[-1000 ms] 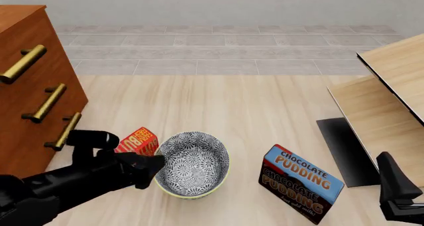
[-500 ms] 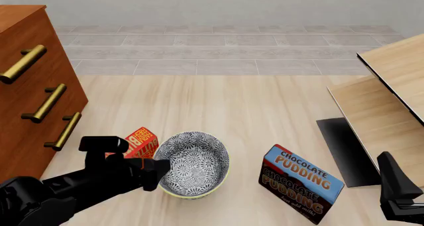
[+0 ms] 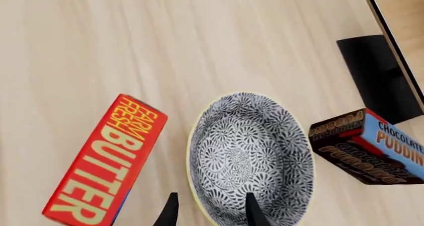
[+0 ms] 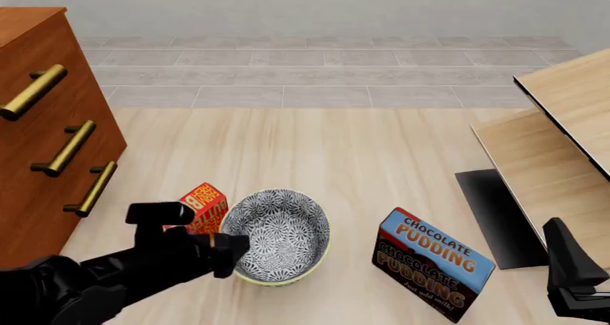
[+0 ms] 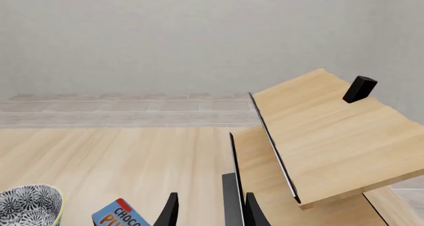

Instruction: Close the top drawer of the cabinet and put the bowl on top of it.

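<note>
Now the left gripper (image 3: 209,212) is hanging open, fingers straddling the near rim of the bowl (image 4: 279,235), lower centre of the front frame. To grip well: lower squarely, one finger inside, one outside, avoiding the butter box (image 3: 105,162).

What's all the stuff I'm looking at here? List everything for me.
Cabinet: one, reddish-brown, three brass handles, far left.
Bowl: one, grey-and-white floral inside, cream rim, on the table near the middle.
Butter box: one, red with yellow lettering, just left of the bowl.
Pudding box: one, blue and brown, right of the bowl.
Pale wood furniture: light boards with dark edges, far right.
Left gripper: one, black, open, fingers astride the bowl's near rim.
Right gripper: one, black, open, low at the right, near the pale furniture.
</note>
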